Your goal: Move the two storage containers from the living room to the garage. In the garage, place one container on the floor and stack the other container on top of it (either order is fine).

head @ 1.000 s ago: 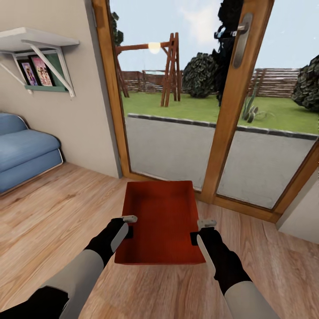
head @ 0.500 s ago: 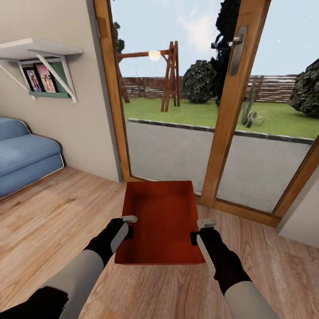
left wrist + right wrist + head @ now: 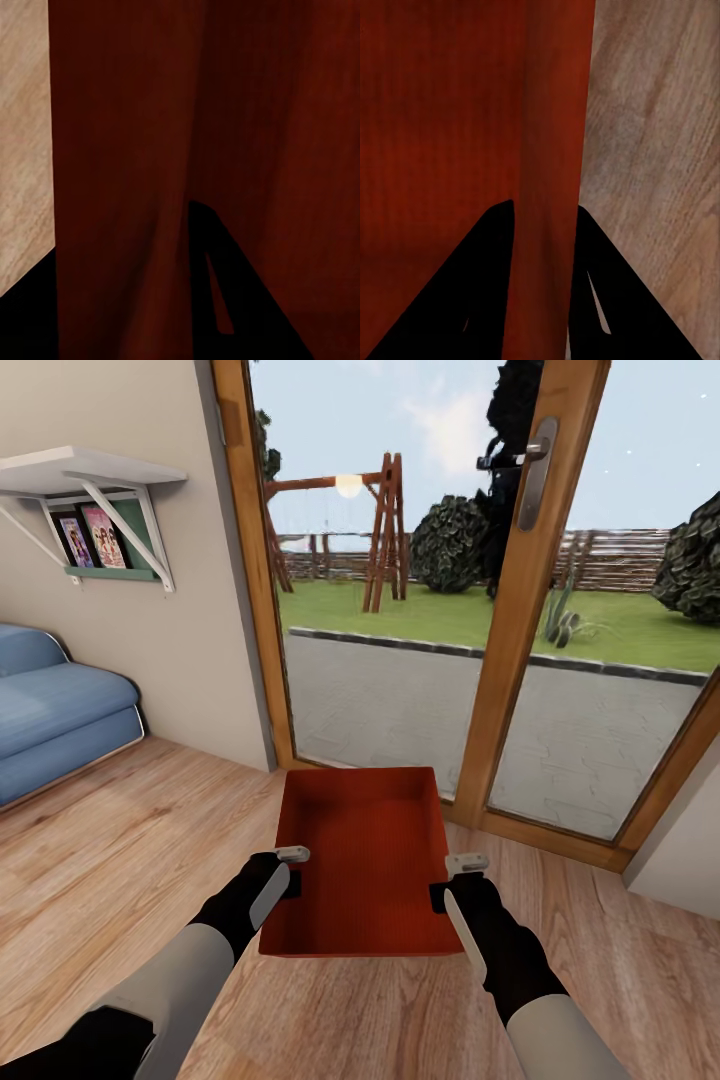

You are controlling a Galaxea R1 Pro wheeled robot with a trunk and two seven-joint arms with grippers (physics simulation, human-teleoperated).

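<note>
Living room scene, head view: light plank floor (image 3: 120, 830), one pair of wood-framed glass doors (image 3: 500, 660) ahead, one blue sofa (image 3: 50, 710) at the left edge below one white wall shelf (image 3: 80, 465). One orange-red container (image 3: 365, 860) is held level above the planks, midway between the two arms, its open top upward and its far end toward the doors. Left gripper (image 3: 290, 870) is clamped on the container's left wall; right gripper (image 3: 455, 880) is clamped on its right wall. Right wrist view: the two dark fingers (image 3: 480, 300) straddle that wall (image 3: 547, 187), one inside and one outside.
</note>
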